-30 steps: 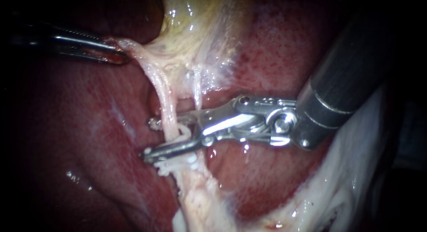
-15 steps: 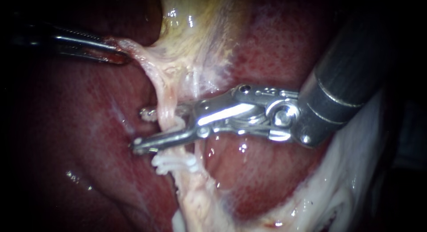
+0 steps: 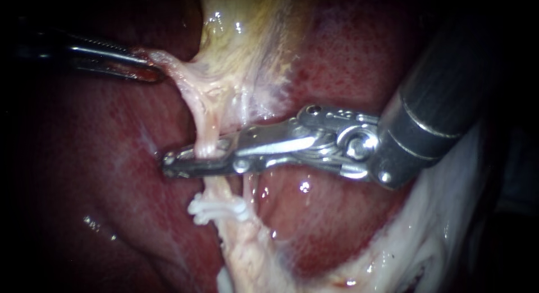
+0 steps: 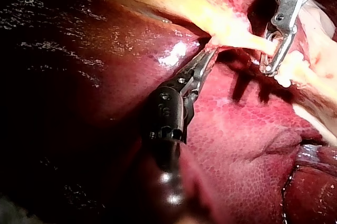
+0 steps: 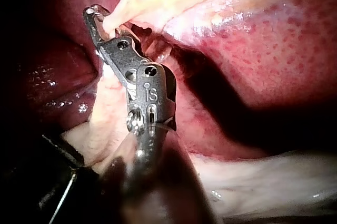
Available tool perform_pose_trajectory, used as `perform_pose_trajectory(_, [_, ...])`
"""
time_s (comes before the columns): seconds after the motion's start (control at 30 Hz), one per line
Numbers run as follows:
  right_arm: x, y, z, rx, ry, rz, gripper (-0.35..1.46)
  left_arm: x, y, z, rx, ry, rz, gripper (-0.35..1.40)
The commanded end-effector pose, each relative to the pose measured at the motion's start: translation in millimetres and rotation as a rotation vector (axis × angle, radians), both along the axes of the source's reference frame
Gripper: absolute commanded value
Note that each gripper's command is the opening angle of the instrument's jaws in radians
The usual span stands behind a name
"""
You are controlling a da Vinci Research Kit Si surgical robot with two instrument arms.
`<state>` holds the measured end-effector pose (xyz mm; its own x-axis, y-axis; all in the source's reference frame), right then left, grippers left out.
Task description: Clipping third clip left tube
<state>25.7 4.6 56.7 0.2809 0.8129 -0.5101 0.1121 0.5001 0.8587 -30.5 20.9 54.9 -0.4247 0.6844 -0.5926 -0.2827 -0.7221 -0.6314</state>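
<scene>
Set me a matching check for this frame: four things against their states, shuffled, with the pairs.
1 left instrument
2 right instrument
3 clips
4 gallbladder

A white, on the tube below the right jaws
B yellowish, above the tube
C jaws shut on the tube
D jaws shut on tissue beside the gallbladder

Pairs: 1-D, 2-C, 3-A, 4-B

Red, mottled liver (image 3: 348, 214) formed the backdrop, wet and glinting with light. Pale tissue (image 3: 449, 225) lay along the endoscope view's lower right. Its left margin was in deep shadow.
</scene>
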Motion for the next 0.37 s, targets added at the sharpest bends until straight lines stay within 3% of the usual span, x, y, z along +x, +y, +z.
perform_pose_trajectory(0.03, [0.0,0.0,-0.1,0.016,0.002,-0.007,-0.35,0.0,0.0,0.0,0.000,0.000,0.000,-0.35])
perform_pose_trajectory(0.17, [0.2,-0.1,-0.2,0.027,0.014,-0.030,-0.35,0.0,0.0,0.0,0.000,0.000,0.000,-0.35])
perform_pose_trajectory(0.37, [0.3,-0.2,-0.1,0.028,0.017,-0.036,-0.35,0.0,0.1,0.0,0.000,0.000,0.000,-0.35])
